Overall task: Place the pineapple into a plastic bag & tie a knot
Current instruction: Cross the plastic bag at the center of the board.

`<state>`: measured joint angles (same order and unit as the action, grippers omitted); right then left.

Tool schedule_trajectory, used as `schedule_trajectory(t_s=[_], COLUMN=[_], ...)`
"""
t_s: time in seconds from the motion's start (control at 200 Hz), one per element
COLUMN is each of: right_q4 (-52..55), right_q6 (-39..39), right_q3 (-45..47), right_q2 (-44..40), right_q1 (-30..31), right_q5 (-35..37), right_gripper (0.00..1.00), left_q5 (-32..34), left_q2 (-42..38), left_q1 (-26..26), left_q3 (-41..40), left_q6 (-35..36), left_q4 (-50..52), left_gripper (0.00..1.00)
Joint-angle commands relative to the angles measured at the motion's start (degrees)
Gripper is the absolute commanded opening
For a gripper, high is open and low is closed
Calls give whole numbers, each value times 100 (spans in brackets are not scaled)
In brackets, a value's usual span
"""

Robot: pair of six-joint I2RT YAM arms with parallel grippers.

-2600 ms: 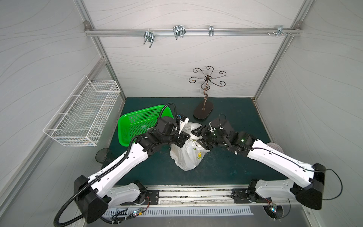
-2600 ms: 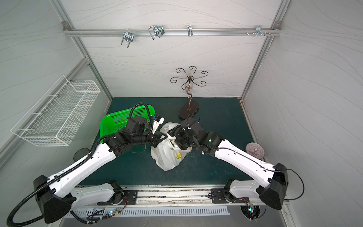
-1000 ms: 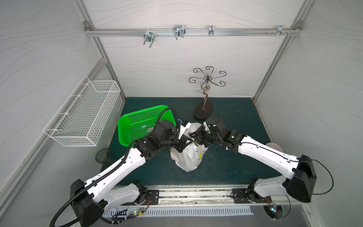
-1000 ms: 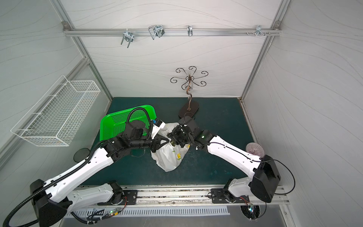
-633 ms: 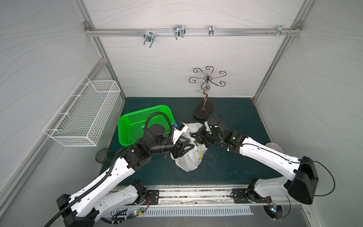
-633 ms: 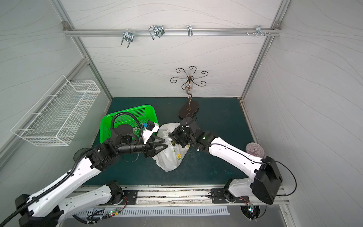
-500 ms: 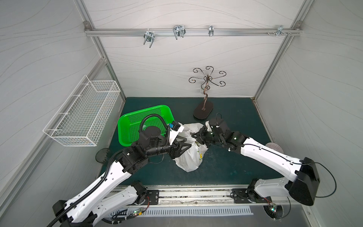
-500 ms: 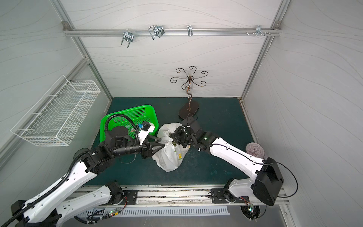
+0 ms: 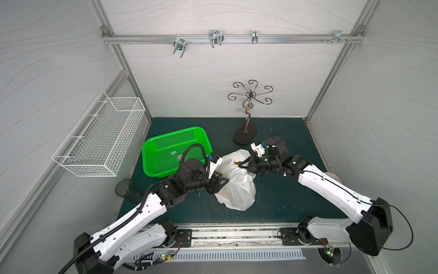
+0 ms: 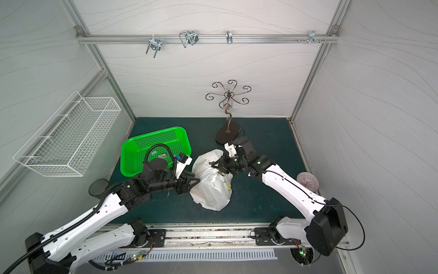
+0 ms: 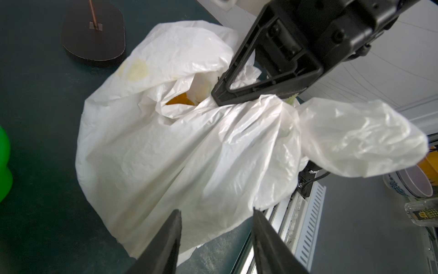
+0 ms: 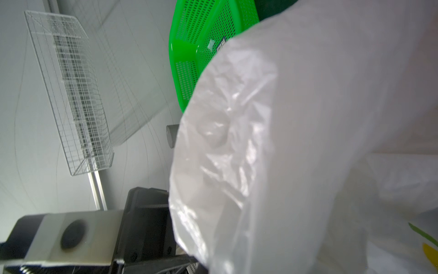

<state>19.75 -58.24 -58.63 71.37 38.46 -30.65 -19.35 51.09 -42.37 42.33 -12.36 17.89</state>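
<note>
Two black fingers of my left gripper [image 11: 215, 212] stand apart with nothing between them, aimed at the near flank of the thin white translucent plastic bag [image 9: 237, 189], while my right gripper [image 9: 245, 167] is pinched tight on gathered film at the bag's neck, I judge to keep the handles up for tying. That bag slumps near the middle of the dark green mat [image 9: 284, 197], between both arms, its mouth gaping over something orange inside, so I count no knot made; the green perforated plastic basket [image 9: 170, 151] sits clear toward the mat's rear left corner.
</note>
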Motion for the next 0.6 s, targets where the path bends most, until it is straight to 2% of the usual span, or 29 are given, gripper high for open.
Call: schedule_trajectory(t_s=[0.0,0.275,0.43,0.595], right_q4=[-442,-222,-308,-546], right_q6=[746,1472,1535,1495], right_q3=[-136,-567,-606,-482], right_q2=[-110,388,495,432], right_q1=[-322,-764,-792,-812], right_q5=[-1185,-2321,-2774,-3116], right_gripper=[0,0,0,0], left_q5=[-323,-137,-104,2], left_q2=[147,763,970,1014], left_q1=[-178,-634,-765,-764], left_q3=[-138,-507,-648,-704], left_q6=[-166,-320,-255,-31], left_q4=[-855,-2355,-2875,-2842], left_gripper=[51,50,42,31])
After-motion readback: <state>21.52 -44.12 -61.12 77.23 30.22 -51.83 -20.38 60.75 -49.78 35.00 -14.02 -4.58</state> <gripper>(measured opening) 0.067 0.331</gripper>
